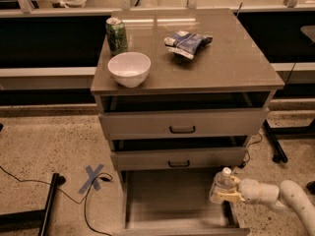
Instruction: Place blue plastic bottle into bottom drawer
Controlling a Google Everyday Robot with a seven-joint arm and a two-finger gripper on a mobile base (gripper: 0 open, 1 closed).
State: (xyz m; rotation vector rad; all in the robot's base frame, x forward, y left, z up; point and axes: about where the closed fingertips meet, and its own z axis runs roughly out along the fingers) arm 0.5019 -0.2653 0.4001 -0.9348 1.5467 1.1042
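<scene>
End effector (225, 195) clamped on blue plastic bottle (222, 183), over right of bottom drawer (167, 200)

Only one view is given here, so no overlap can be described: the cabinet is seen from the front and from well above, tilted down, fairly close in. The tabletop (221, 68) is taken in whole, its back edge near the top of the frame and its front edge around mid-height, while the open bottom drawer (172, 200) is cut off at the bottom. The gripper (227, 194) is caught low on the right, below the tabletop's front right corner, closed around the blue plastic bottle (220, 183).
</scene>
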